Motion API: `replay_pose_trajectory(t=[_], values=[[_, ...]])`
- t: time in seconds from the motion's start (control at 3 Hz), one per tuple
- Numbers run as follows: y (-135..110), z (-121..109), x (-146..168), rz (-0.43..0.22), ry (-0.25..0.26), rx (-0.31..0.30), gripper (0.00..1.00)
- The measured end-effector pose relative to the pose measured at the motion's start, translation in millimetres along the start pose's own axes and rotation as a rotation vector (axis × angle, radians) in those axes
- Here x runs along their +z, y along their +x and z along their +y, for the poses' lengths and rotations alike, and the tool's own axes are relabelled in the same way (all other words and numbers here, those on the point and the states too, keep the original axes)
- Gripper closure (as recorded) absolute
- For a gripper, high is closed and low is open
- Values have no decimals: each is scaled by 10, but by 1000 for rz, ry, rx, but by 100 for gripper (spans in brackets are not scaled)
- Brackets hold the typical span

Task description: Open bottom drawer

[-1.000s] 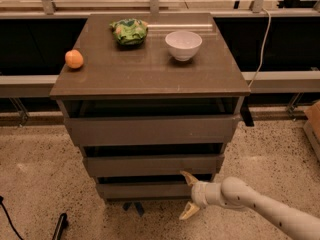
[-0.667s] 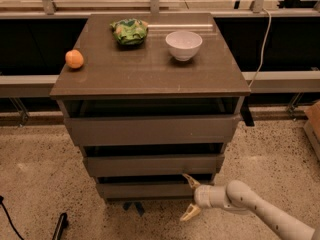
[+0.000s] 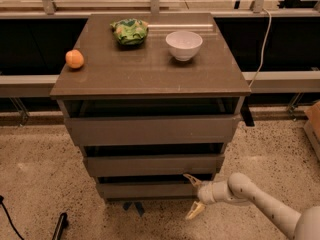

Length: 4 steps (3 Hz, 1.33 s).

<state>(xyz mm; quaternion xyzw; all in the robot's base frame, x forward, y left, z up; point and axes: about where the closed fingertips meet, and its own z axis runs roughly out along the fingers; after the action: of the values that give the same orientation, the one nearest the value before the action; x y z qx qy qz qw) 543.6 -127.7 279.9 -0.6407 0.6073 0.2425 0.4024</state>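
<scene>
The bottom drawer (image 3: pixel 145 189) is the lowest grey-brown front of the three in the cabinet, flat and handleless, with a dark gap above it. My gripper (image 3: pixel 193 196) is at the right end of that front, reaching in from the lower right on a white arm (image 3: pixel 260 200). It is open: one yellowish finger (image 3: pixel 191 179) sits at the drawer's top edge, the other (image 3: pixel 195 211) hangs below its lower edge. It holds nothing.
On the cabinet top (image 3: pixel 150 69) are an orange (image 3: pixel 74 59), a green crumpled bag (image 3: pixel 129 31) and a white bowl (image 3: pixel 184 44). The middle drawer (image 3: pixel 152 165) and top drawer (image 3: pixel 150 130) are above. A black cable (image 3: pixel 10 220) lies on the speckled floor at left.
The gripper has shifted slightly right and down along the bottom drawer's right end. The drawer front looks unmoved.
</scene>
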Motion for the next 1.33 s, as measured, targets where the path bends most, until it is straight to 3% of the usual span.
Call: replay_pose_trajectory(t=[0.33,0.67,1.0,1.33], values=[[59,16,51,5,-22,-15,0],[93,332,165,23,-67,-40,0],[93,332,166,23,-67,-40,0],[119,296,226,74,-79,-99,0]])
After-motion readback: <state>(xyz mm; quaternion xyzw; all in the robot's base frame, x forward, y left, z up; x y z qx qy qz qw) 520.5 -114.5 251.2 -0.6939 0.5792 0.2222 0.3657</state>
